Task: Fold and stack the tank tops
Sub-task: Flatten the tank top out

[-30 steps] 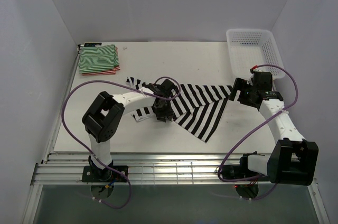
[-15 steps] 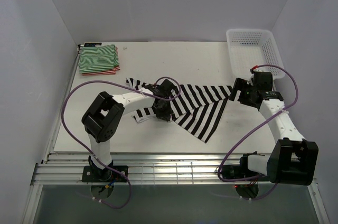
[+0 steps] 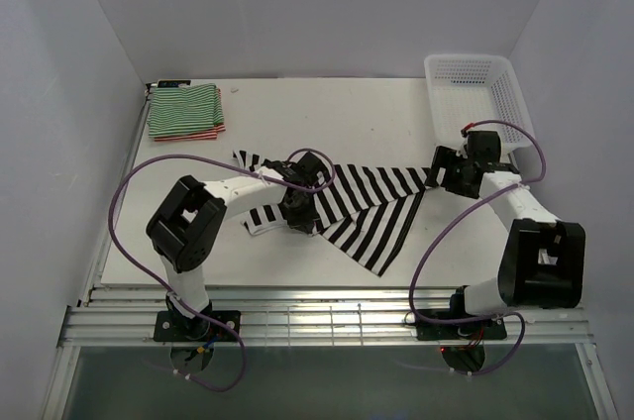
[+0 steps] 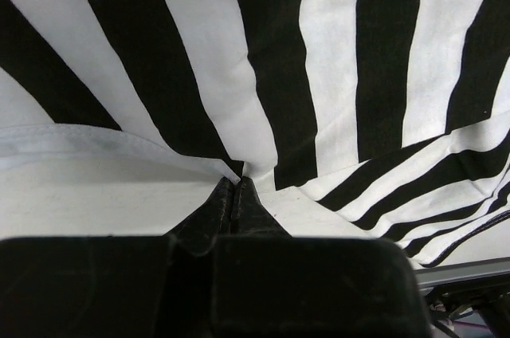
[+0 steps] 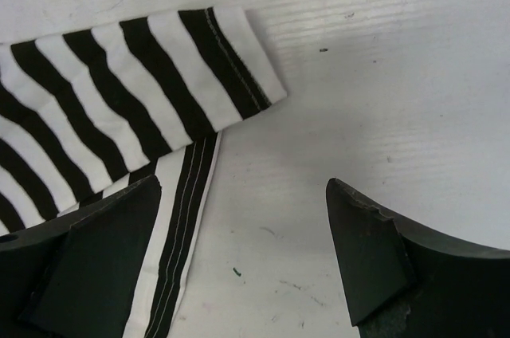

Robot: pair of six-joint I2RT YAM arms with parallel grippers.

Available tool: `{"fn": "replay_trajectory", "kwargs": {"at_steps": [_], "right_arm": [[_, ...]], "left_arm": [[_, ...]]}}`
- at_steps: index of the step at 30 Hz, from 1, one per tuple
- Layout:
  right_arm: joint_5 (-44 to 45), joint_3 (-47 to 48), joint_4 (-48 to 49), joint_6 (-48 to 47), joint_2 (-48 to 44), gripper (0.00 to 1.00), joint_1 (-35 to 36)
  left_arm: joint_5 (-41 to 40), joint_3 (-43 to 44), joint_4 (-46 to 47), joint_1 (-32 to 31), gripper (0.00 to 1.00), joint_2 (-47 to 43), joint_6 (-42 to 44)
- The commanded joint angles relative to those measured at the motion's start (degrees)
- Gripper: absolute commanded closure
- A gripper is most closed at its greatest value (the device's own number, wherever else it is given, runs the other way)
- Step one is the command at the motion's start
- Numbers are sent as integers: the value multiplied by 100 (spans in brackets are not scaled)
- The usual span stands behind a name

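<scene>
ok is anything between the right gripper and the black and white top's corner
Nothing visible does. The right gripper hangs open, and the black-and-white tank top has its corner lying uncovered just ahead of the jaws, with only bare table between them.

Bright even light, soft shadows, sharp focus

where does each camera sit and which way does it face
Top external: fixed above and behind the bases, looking down on the white table; both arms show, left hand pinching the black-and-white striped cloth tank top, right hand open near its right end.
Left wrist: on the left arm, facing down at the stripes; the left hand, shut, fills the bottom edge.
Right wrist: on the right arm, facing down at a hemmed corner and bare table; the right hand's open jaws frame the bottom corners.
Shared: all three see that tank top.
</scene>
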Motion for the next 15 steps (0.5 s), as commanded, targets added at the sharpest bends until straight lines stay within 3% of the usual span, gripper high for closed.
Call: {"fn": "replay_trajectory", "kwargs": {"at_steps": [1,7,11,13,14,15], "right_arm": [[295,400,409,75,442,10,-29],[348,638,452,382,1172,8,-29],[374,664,461,523,1400,2,-29],[383,673,505,550,1515,9,-29],[375,708,488,585,1559,22,-29],[375,717,488,611,1594,28,-29]], "left_arm": [[-71,2,-354,16,100,-512,32],[26,-86,-459,95,100,-609,-82],[26,-113,-460,95,100,-592,-108],[26,-104,-460,95,100,-592,-109],[26,-95,-460,112,100,-591,-91],[26,-78,-468,104,100,-583,-91]]}}
